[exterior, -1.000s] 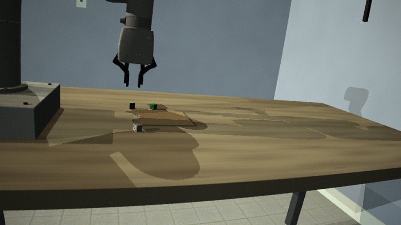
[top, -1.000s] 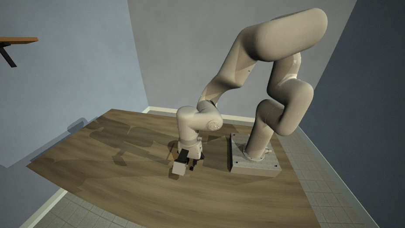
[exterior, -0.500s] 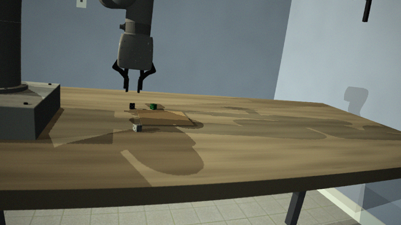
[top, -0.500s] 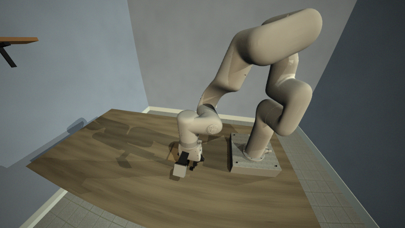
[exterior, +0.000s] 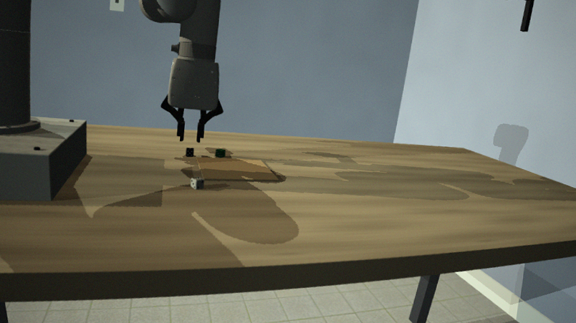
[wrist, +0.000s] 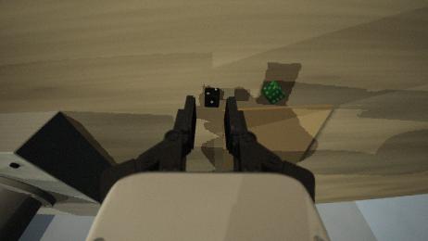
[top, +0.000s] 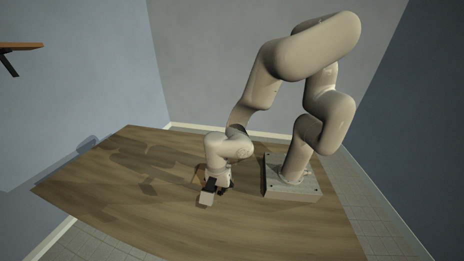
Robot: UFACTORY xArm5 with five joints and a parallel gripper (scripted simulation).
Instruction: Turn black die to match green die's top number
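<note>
Wooden counter (exterior: 369,223) filled the lower frame. Claw (exterior: 189,136) hung at upper left-centre, partly closed, gripping nothing, above the black die (exterior: 189,151). That die lay on the counter just left of the mat (exterior: 238,168), off it; green die (exterior: 220,153) nearby.

Wooden surface (exterior: 369,223) on dark legs (exterior: 423,299). Grey base block (exterior: 54,158) at its left end. Wall shelf (top: 19,46), light switch (exterior: 116,0), tiled floor (exterior: 267,317).
</note>
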